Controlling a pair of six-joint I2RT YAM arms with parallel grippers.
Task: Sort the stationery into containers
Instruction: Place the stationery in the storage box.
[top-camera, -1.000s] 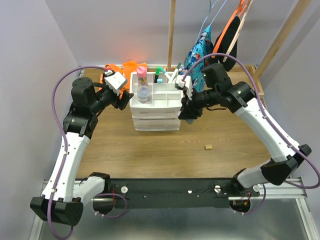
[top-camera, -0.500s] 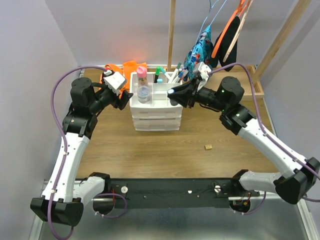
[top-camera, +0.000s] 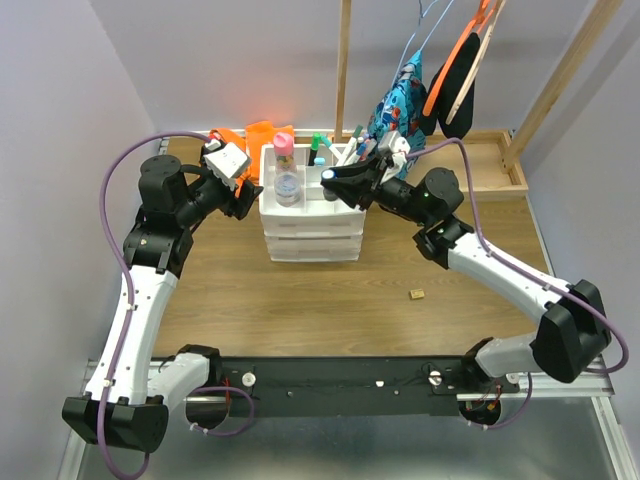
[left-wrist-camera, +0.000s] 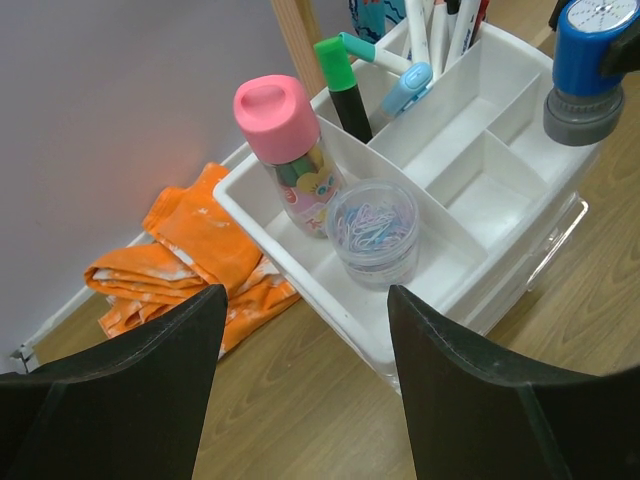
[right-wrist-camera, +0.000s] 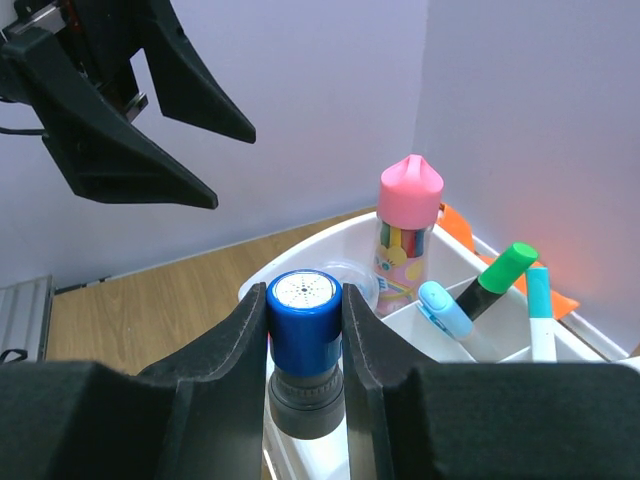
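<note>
One blue highlighter (right-wrist-camera: 303, 338), one tan block (top-camera: 417, 294)

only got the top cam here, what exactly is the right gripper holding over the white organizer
observer: the right wrist view shows a stubby blue-topped item with a grey base, clamped in the right gripper.
operator: left gripper got anything
observer: no, the left wrist view shows the left gripper open and empty beside the drawer unit.
operator: what's in the clear jar
observer: pastel paper clips; the jar shares a compartment with the pink-capped tube.
</note>
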